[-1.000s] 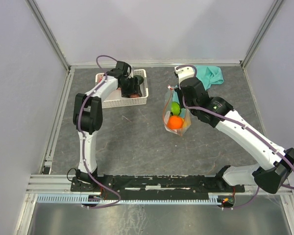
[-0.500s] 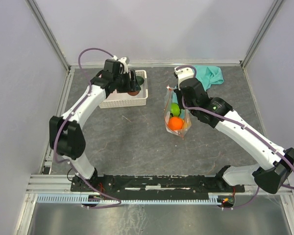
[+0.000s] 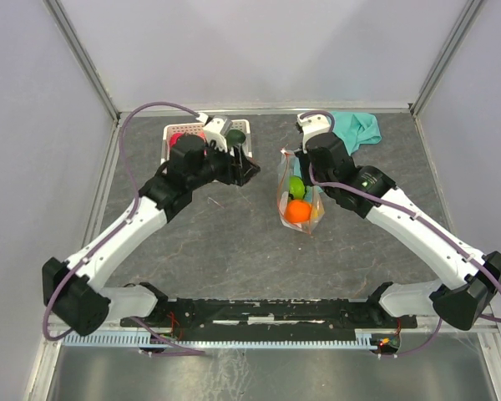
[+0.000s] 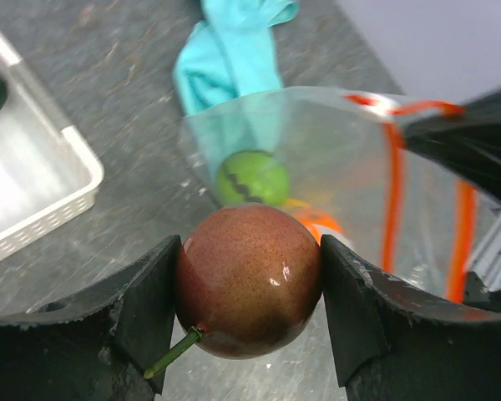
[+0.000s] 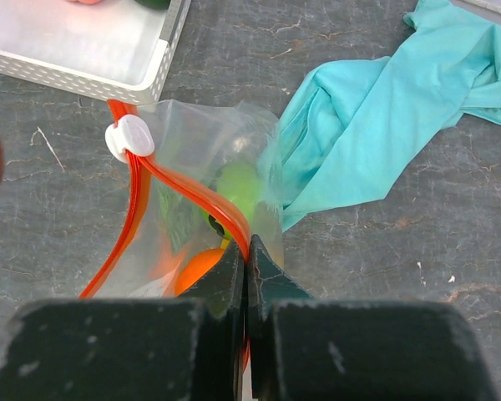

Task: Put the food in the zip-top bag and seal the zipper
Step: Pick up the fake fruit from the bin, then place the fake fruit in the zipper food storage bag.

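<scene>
My left gripper (image 3: 244, 170) is shut on a brownish-red round fruit (image 4: 250, 263) with a green stem, held in the air between the basket and the bag. The clear zip-top bag (image 3: 299, 199) stands with its mouth open toward that fruit. It holds a green fruit (image 4: 250, 177) and an orange fruit (image 3: 297, 210). My right gripper (image 5: 246, 259) is shut on the red-orange zipper (image 5: 192, 188) and holds the mouth up. The white slider (image 5: 129, 138) sits at the strip's far end.
The white perforated basket (image 3: 174, 128) stands at the back left, partly hidden by my left arm, with a red fruit (image 3: 182, 138) and a dark green one (image 3: 235, 136) in it. A teal cloth (image 3: 359, 129) lies behind the bag.
My left arm has swung out of the basket and rightward toward the bag, carrying the brownish fruit. The right arm and bag have stayed in place.
</scene>
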